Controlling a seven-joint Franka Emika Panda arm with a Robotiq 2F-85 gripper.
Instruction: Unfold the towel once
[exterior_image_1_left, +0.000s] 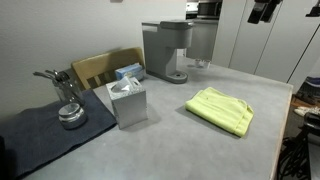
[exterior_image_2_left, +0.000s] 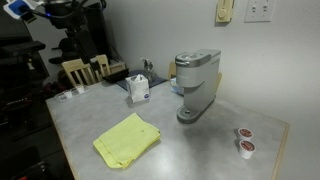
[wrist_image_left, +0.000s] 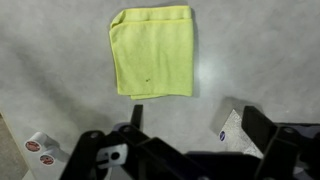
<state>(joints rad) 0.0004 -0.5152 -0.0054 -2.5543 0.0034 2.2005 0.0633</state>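
Note:
The towel (exterior_image_1_left: 221, 109) is a lime cloth lying folded and flat on the grey table (exterior_image_1_left: 170, 140), seen in both exterior views (exterior_image_2_left: 127, 139). In the wrist view the towel (wrist_image_left: 152, 50) lies at the top of the picture, far below the camera. My gripper (wrist_image_left: 200, 125) hangs high above the table, off to the side of the towel and not touching it. Its two dark fingers (wrist_image_left: 137, 115) stand wide apart, open, with only bare table and a corner of the tissue box between them.
A grey coffee machine (exterior_image_1_left: 168, 50) stands at the back. A tissue box (exterior_image_1_left: 128, 100) sits beside a dark grey mat (exterior_image_1_left: 40, 125) that bears a metal dish (exterior_image_1_left: 70, 115). Two coffee pods (exterior_image_2_left: 243, 140) lie near the table's corner. A wooden chair (exterior_image_1_left: 100, 68) stands behind.

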